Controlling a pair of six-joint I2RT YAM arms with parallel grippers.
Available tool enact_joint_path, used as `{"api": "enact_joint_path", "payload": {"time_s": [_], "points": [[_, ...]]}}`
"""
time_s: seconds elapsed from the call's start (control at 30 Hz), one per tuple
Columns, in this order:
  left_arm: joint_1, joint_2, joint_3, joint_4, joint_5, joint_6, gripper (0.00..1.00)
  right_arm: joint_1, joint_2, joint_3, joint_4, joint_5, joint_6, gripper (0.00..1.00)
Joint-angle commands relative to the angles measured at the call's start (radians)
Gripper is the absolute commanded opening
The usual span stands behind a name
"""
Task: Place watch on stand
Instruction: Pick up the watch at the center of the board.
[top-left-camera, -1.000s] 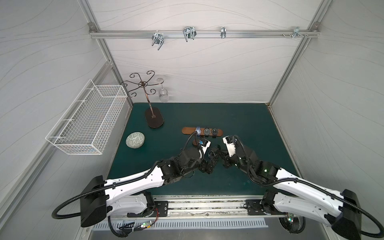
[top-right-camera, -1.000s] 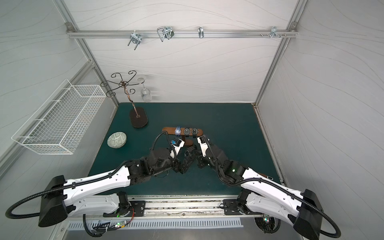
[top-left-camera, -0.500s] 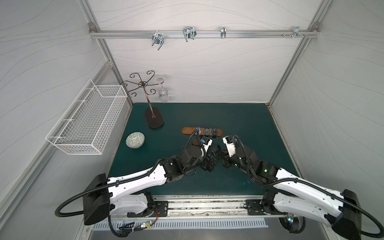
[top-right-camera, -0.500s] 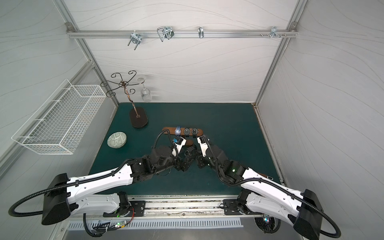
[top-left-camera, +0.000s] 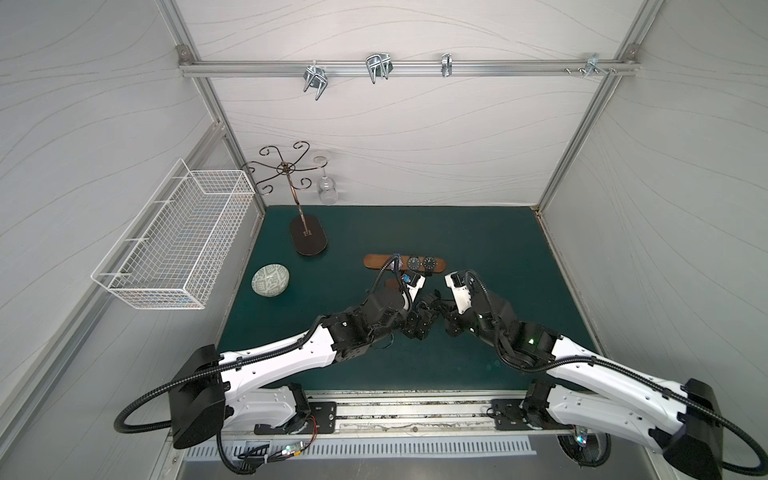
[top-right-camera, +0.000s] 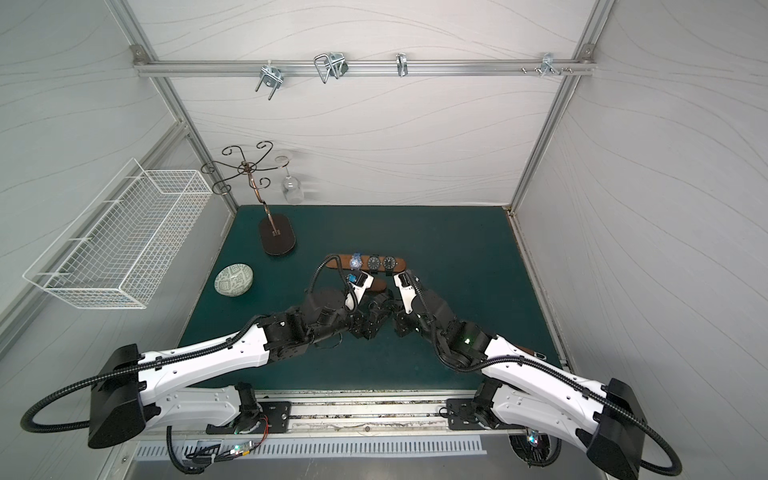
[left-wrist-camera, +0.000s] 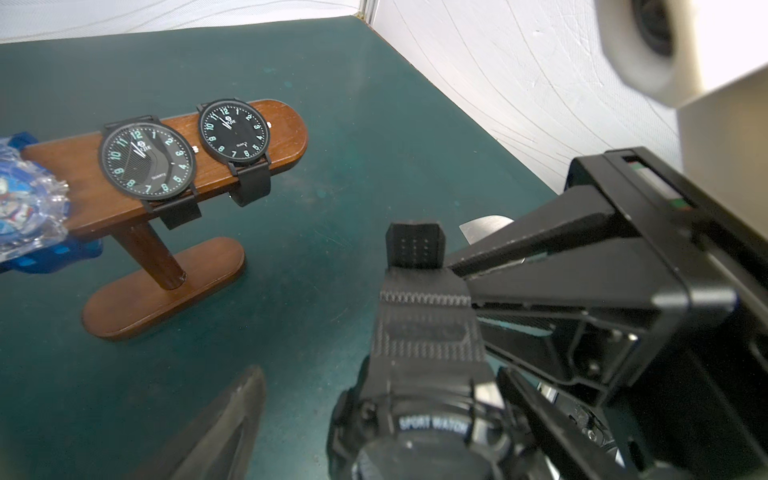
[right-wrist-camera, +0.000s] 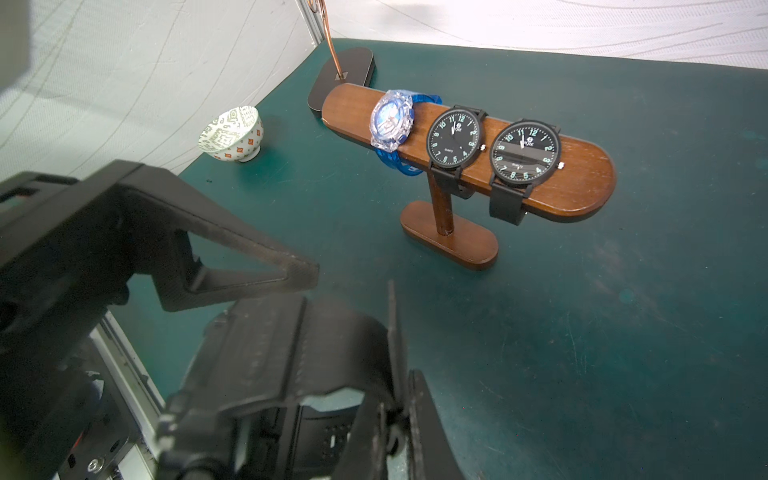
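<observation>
Our R claw (right-wrist-camera: 397, 399) pinches black rubber sport watch (left-wrist-camera: 424, 345) by strap, L claw (top-left-camera: 417, 325) spread round it — mistimed handover could drop it before brown wooden T-stand (right-wrist-camera: 582, 183).

left arm (top-left-camera: 286, 357): extended inward; left gripper (top-left-camera: 417, 328) held open.
right arm (top-left-camera: 602, 370): extended inward; right gripper (left-wrist-camera: 461, 280) clamped on watch (left-wrist-camera: 428, 332) strap.
</observation>
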Motion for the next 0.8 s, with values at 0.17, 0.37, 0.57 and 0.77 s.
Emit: {"api": "enact_joint_path", "payload": {"time_s": [0.17,0.37,0.57,0.77], "points": [[0.013,0.01,0.054,0.027,0.019,0.0,0.74,0.008,-0.019,0.013,0.026,-0.007,-0.014,0.0],[0.029,0.03,0.069,0.015,0.069,-0.019,0.6,0.008,-0.02,0.016,0.028,0.0,-0.016,0.0],[0.034,0.041,0.077,0.009,0.099,-0.028,0.57,0.008,-0.024,0.032,0.018,0.005,-0.021,0.0],[0.04,0.023,0.083,-0.005,0.121,-0.025,0.52,0.008,-0.025,0.037,0.012,0.012,-0.026,0.0]]}}
